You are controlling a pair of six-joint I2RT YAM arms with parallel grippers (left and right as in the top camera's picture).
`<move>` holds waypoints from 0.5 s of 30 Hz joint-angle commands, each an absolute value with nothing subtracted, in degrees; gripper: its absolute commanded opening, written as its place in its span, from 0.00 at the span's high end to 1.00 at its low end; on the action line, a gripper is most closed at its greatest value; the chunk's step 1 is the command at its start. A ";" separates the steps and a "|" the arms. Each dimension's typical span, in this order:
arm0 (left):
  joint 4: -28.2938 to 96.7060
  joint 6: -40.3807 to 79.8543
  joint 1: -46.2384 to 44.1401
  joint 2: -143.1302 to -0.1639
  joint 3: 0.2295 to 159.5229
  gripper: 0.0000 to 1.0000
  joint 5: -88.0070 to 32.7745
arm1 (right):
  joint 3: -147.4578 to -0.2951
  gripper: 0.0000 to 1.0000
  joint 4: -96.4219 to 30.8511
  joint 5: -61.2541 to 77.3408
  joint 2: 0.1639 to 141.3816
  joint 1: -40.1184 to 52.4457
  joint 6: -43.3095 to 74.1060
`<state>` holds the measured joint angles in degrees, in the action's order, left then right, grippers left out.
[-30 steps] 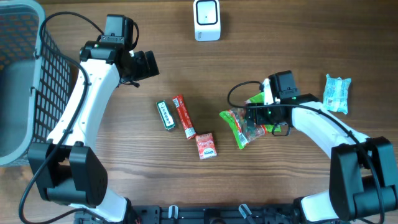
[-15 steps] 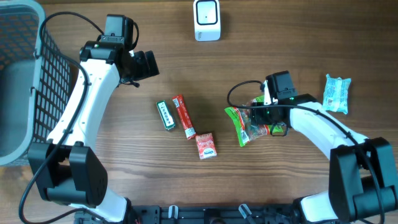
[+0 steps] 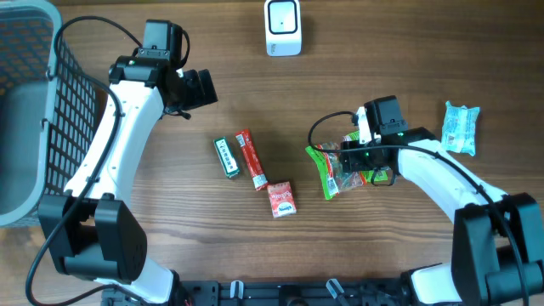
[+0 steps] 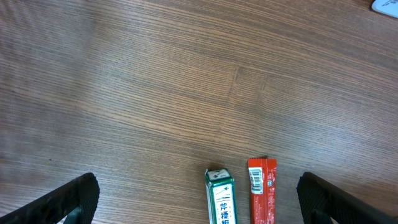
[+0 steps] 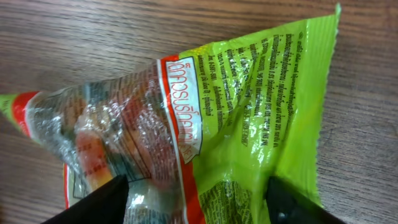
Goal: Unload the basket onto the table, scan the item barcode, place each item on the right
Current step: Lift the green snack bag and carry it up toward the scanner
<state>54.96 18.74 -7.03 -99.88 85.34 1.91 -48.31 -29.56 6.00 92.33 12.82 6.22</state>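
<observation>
On the wooden table [image 3: 382,51] the right gripper [image 5: 196,186] straddles the flat-lying green snack bag [image 5: 261,112], maybe not gripping yet, while the left gripper [image 3: 202,87] gapes empty; pinch one edge squarely, leaving the print clear for scanning.

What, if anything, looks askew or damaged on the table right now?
Nothing looks spilled or torn. Only the green snack bag stands out: it lies crumpled and slanted on the table, between the fingers of the right gripper.
</observation>
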 commanded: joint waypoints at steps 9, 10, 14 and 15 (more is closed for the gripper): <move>54.85 18.48 -6.96 -100.20 85.06 0.00 2.66 | -48.80 0.11 -31.66 0.01 84.23 12.80 0.86; 54.85 18.48 -6.96 -100.20 85.06 0.00 2.66 | -48.66 0.09 -31.94 -2.76 84.25 12.80 0.86; 54.85 18.48 -6.96 -100.20 85.06 0.00 2.66 | -46.76 0.04 -31.55 -4.14 85.36 12.80 1.08; 54.83 18.48 -6.96 -100.20 85.06 0.00 2.66 | -45.87 0.02 -30.87 -2.52 85.97 12.80 1.04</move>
<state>54.96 18.74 -7.03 -99.88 85.34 1.91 -47.94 -31.81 -1.63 84.84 12.82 1.41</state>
